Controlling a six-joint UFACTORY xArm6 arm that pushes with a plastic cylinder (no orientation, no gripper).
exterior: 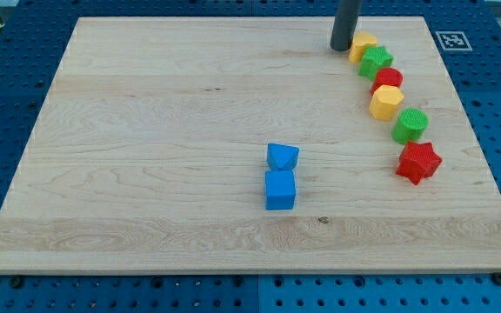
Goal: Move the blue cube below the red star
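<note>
The blue cube (280, 190) lies near the middle of the wooden board (146, 130), touching a blue wedge-like block (283, 157) just above it. The red star (418, 162) lies at the view's right, far right of the cube and slightly higher. My tip (344, 47) is at the view's top, just left of a yellow block (363, 45), far from the blue cube and the red star.
A curved row of blocks runs down the right side from the yellow block: a green star (376, 62), a red block (388, 79), a yellow hexagon (386, 102), a green cylinder (410, 125), then the red star. A marker tag (451, 40) sits at the board's top right corner.
</note>
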